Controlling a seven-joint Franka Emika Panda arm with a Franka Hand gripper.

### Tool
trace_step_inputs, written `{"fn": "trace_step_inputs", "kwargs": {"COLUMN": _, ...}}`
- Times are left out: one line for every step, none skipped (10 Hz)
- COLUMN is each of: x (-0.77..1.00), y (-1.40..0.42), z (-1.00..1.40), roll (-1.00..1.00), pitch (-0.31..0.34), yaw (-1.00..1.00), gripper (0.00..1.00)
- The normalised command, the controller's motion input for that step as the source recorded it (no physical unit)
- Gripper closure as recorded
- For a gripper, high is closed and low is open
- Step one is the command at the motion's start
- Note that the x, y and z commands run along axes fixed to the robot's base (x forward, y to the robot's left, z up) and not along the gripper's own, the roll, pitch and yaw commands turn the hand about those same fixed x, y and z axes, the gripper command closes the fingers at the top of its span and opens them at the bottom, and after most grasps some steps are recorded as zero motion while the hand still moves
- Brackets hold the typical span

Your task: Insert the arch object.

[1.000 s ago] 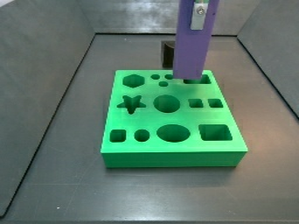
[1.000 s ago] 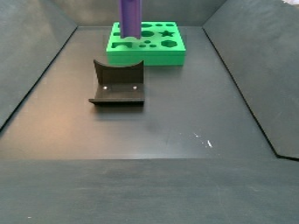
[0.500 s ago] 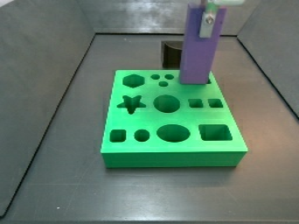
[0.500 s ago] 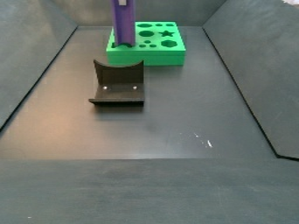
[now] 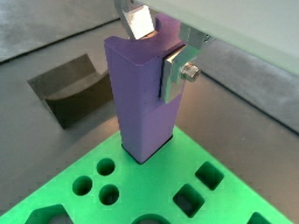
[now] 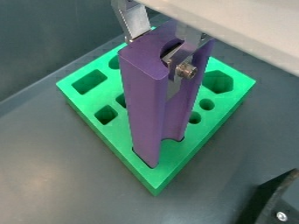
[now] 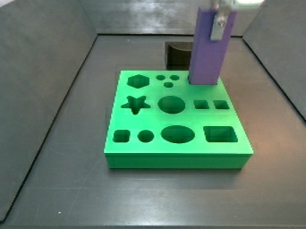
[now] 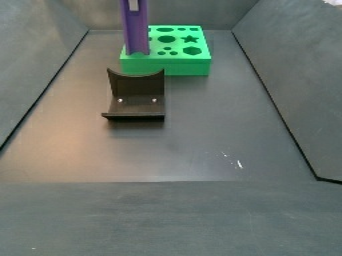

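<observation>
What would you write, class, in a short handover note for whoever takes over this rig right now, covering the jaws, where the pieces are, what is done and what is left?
Gripper: at the green board's back corner, jaws shut on the upper part of the arch object.
Arch object: held upright, its lower end at the green board near the corner closest to the fixture. Most of the bar stands above the board; its tip has entered its cutout.
Done: the piece is picked up and brought to the board.
Left: push it down, open the jaws, withdraw.
</observation>
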Motion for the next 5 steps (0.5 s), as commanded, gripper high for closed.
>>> {"fn": "trace_step_inputs", "kwargs": {"x": 0.19, "y": -0.06, "z": -0.41, "roll": 0.00, "pitch": 0.009, "yaw": -0.12, "gripper": 1.00}}
{"fn": "trace_step_inputs", "kwargs": {"x": 0.19, "y": 0.00, "z": -0.39, "roll": 0.00, "pitch": 0.020, "yaw": -0.27, "gripper": 1.00}}
{"fn": "trace_step_inputs", "kwargs": {"x": 0.15, "y": 0.00, "z": -0.36, "roll": 0.00, "pitch": 0.019, "yaw": -0.25, "gripper": 1.00}}
{"fn": "trace_step_inputs", "kwargs": {"x": 0.13, "y": 0.00, "z": -0.33, "roll": 0.00, "pitch": 0.024, "yaw": -0.23, "gripper": 1.00}}
{"fn": "trace_step_inputs", "kwargs": {"x": 0.13, "y": 0.00, "z": -0.33, "roll": 0.01, "pitch": 0.029, "yaw": -0.21, "gripper": 1.00}}
